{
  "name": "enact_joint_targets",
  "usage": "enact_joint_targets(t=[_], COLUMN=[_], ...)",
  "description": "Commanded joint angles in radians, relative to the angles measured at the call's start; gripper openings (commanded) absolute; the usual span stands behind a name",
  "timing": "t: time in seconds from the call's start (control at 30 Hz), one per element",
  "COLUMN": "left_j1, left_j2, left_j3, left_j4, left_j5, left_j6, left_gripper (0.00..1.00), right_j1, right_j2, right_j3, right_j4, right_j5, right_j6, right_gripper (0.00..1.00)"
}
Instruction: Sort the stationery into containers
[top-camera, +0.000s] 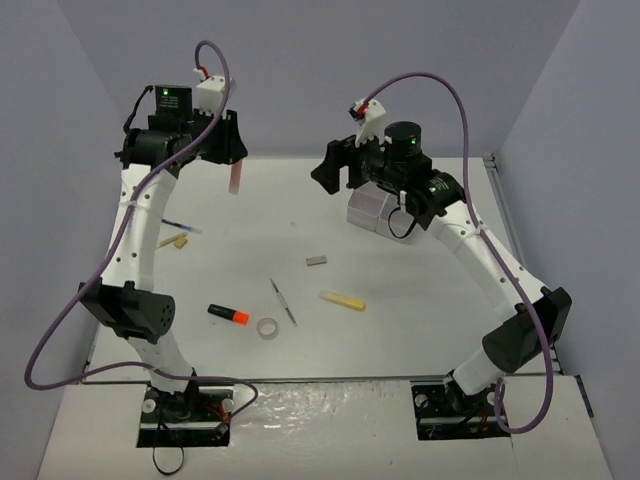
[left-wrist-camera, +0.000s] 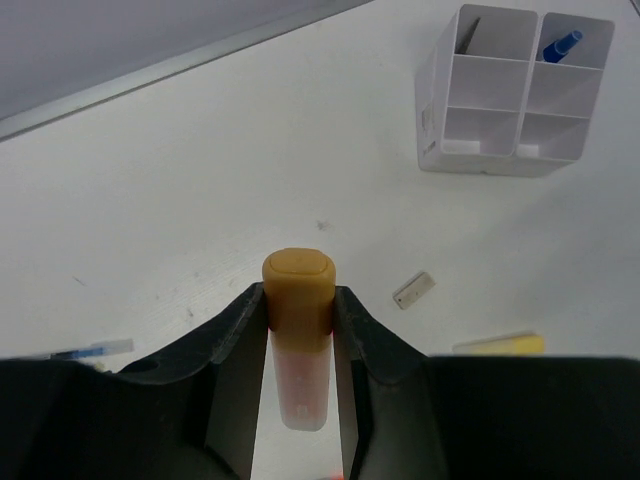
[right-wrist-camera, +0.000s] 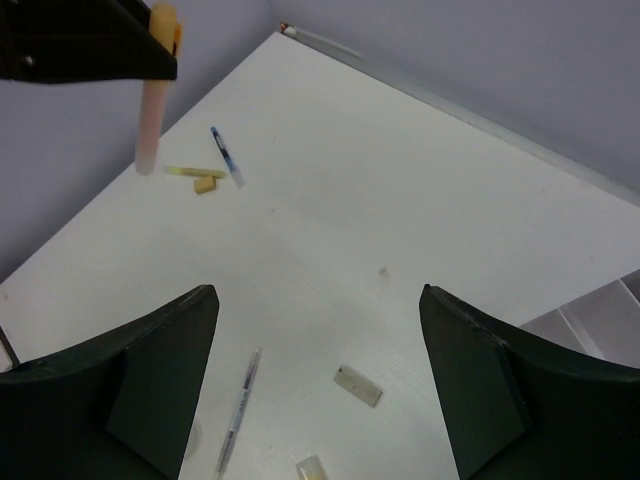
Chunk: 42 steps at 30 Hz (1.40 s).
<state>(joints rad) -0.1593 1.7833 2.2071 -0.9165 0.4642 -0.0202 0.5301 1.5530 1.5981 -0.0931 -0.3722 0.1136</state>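
My left gripper (top-camera: 230, 150) is high above the table's far left, shut on a pale pink tube with a tan cap (left-wrist-camera: 298, 285), which hangs down from the jaws (top-camera: 234, 178). My right gripper (right-wrist-camera: 318, 296) is open and empty, raised in front of the white six-compartment tray (left-wrist-camera: 500, 160). The tray holds a blue-capped bottle (left-wrist-camera: 560, 45) and a dark item in another compartment. On the table lie the black marker with orange cap (top-camera: 228, 314), thin grey stick (top-camera: 283, 301), clear tape ring (top-camera: 267, 328), yellow bar (top-camera: 342, 300) and small grey block (top-camera: 317, 261).
A blue pen (top-camera: 180, 225) and small tan pieces (top-camera: 175, 241) lie at the far left beside the left arm. In the top view the right arm hides most of the tray (top-camera: 370, 212). Grey walls close in the back and both sides.
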Motion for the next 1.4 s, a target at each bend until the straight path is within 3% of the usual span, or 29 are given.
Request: enact_joint_targets(t=[0.0, 0.13, 0.23, 0.33, 0.5, 0.67, 0.93, 1.1, 1.2, 1.37], left_j1=[-0.094, -0.185, -0.255, -0.353, -0.381, -0.391, -0.393, -0.386, -0.393, -0.383], left_j2=[-0.079, -0.006, 0.073, 0.145, 0.331, 0.442, 0.594, 0.656, 0.625, 0.635], left_j3=[-0.108, -0.04, 0.096, 0.095, 0.2, 0.164, 0.097, 0.126, 0.019, -0.033], left_j4=[0.351, 0.45, 0.462, 0.585, 0.782, 1.131, 1.445, 1.53, 1.576, 1.56], left_j5=[-0.019, -0.059, -0.143, -0.203, -0.186, -0.146, -0.069, 0.087, 0.115, 0.138], left_j6=[-0.172, -0.118, -0.05, 0.018, -0.062, -0.082, -0.136, -0.207, -0.212, -0.158], left_gripper=[0.0, 0.0, 0.0, 0.0, 0.0, 0.0, 0.0, 0.0, 0.0, 0.0], right_j1=[-0.088, -0.191, -0.251, -0.289, -0.327, -0.332, -0.335, -0.334, -0.334, -0.336], right_j2=[-0.027, -0.077, -0.092, -0.11, -0.192, -0.294, -0.355, -0.364, -0.379, -0.378], right_j3=[0.058, -0.019, -0.085, -0.133, -0.221, -0.28, -0.308, -0.312, -0.329, -0.329], right_j4=[0.084, 0.112, 0.118, 0.118, 0.118, 0.118, 0.118, 0.115, 0.113, 0.107], right_j5=[0.008, 0.089, 0.099, 0.119, 0.183, 0.286, 0.369, 0.386, 0.409, 0.415], right_j6=[0.065, 0.124, 0.146, 0.152, 0.146, 0.16, 0.173, 0.171, 0.16, 0.133], right_gripper=[0.78, 0.78, 0.78, 0.78, 0.78, 0.78, 0.77, 0.77, 0.77, 0.78])
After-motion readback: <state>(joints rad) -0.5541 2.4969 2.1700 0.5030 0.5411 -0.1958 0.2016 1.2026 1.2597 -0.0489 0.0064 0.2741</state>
